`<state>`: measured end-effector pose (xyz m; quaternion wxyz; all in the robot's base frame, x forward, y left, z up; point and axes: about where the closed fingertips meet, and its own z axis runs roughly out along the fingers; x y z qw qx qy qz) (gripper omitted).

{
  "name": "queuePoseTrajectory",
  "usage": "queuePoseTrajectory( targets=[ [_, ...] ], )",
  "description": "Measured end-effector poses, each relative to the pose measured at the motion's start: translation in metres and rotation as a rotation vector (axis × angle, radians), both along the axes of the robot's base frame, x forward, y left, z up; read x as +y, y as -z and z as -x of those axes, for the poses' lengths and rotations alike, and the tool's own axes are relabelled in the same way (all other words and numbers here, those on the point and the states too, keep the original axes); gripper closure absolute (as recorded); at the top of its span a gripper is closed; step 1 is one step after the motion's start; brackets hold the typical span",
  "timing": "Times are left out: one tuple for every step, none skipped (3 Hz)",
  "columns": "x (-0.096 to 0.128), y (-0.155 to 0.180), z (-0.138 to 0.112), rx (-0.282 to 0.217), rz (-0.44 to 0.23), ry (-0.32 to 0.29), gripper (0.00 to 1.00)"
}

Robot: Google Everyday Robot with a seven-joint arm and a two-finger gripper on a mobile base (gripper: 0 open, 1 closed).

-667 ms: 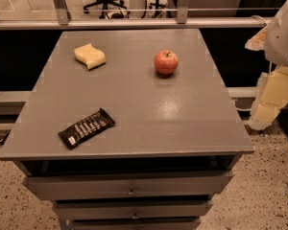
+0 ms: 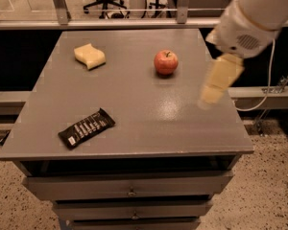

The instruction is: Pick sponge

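The sponge (image 2: pixel 90 55) is a pale yellow foam block with wavy edges, lying on the far left part of the grey table top (image 2: pixel 129 114). My gripper (image 2: pixel 212 97) hangs from the white arm over the table's right side, right of and nearer than the red apple (image 2: pixel 166 62). It is far from the sponge and holds nothing that I can see.
A black snack bar wrapper (image 2: pixel 86 127) lies near the front left edge. The table is a drawer cabinet with handles (image 2: pixel 131 192) below. A rail and glass partition run behind the table. A cable (image 2: pixel 259 99) hangs at the right.
The arm and gripper have swung left, from beyond the table's right edge to over its right side. The sponge, apple and wrapper have not moved on the table.
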<state>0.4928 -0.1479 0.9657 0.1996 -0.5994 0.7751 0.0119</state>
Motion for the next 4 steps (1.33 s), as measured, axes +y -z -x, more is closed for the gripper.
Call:
queuePoseTrajectory(
  targets=[
    [0.08,0.009,-0.06,-0.015,-0.112,-0.004,0.0],
    [0.08,0.009,-0.06,-0.015,-0.112,-0.004,0.0],
    [0.098,0.007,-0.078,-0.05,-0.17,0.007,0.0],
    [0.147,0.009,-0.137,-0.111,-0.282,0.045,0.0]
  ],
)
